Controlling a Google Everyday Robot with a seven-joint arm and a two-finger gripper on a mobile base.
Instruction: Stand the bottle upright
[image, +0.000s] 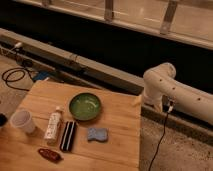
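Observation:
The bottle (53, 125) is slim and whitish with a white cap and a pale label. It lies on its side on the wooden table (120, 145), cap pointing toward the far edge. It sits between the white cup (23, 121) on its left and the black striped bar (67, 136) on its right. Only the white arm (172, 90) shows, bent at the table's far right corner. My gripper is out of view, and the arm is well away from the bottle.
A green bowl (85, 106) stands just beyond the bottle and bar. A blue sponge (97, 134) lies right of the bar. A small reddish-brown object (50, 155) lies near the front edge. Black cables (15, 77) lie on the floor at the left.

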